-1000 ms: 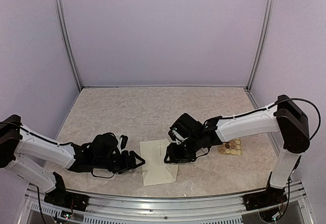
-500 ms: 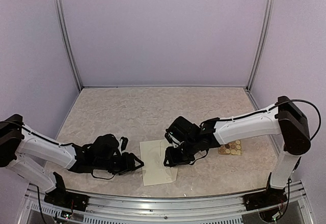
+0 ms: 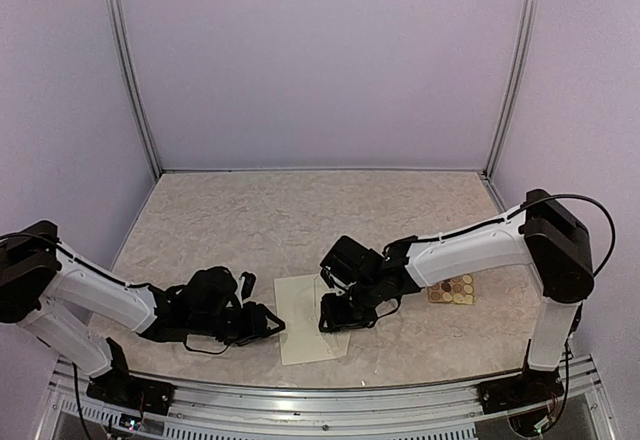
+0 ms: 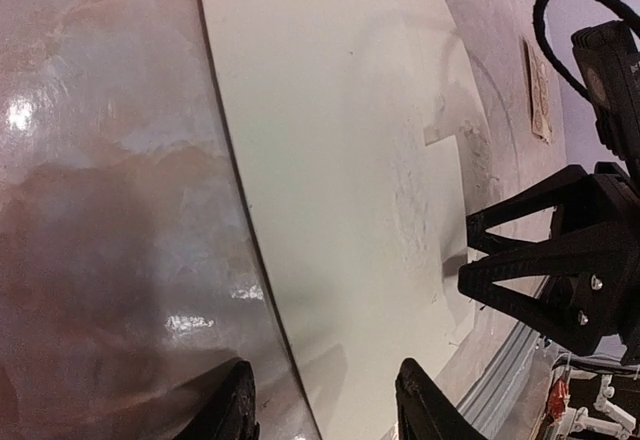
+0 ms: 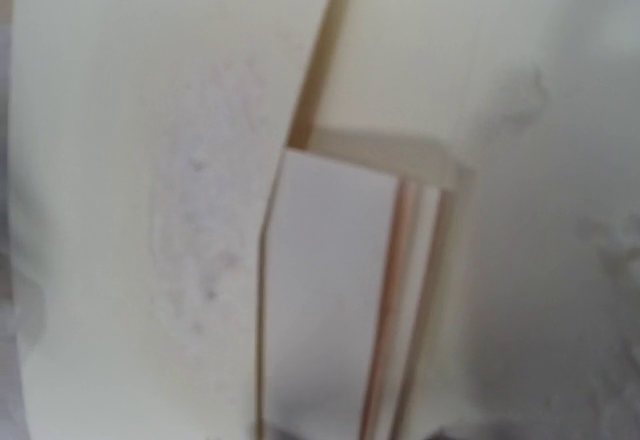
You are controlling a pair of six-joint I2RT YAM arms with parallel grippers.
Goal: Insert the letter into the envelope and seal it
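The cream envelope [image 3: 303,322] lies flat near the table's front edge. It fills the middle of the left wrist view [image 4: 340,160] and the right wrist view [image 5: 130,160]. My left gripper [image 3: 272,322] is open and low, and its fingers straddle the envelope's left edge [image 4: 325,412]. My right gripper [image 3: 333,317] is at the envelope's right side and also shows in the left wrist view [image 4: 465,255]. It is part open at the white letter [image 5: 330,290]. The letter's far end lies under an edge of the envelope. The right fingertips are hidden in their own view.
A small tan sheet of round brown stickers [image 3: 452,288] lies just in front of the right forearm. The metal front rail [image 3: 320,400] runs just below the envelope. Purple walls close in the back and sides.
My right gripper has moved left and a little down over the envelope's right side. My left gripper has stayed at the envelope's left edge, shifting only slightly.
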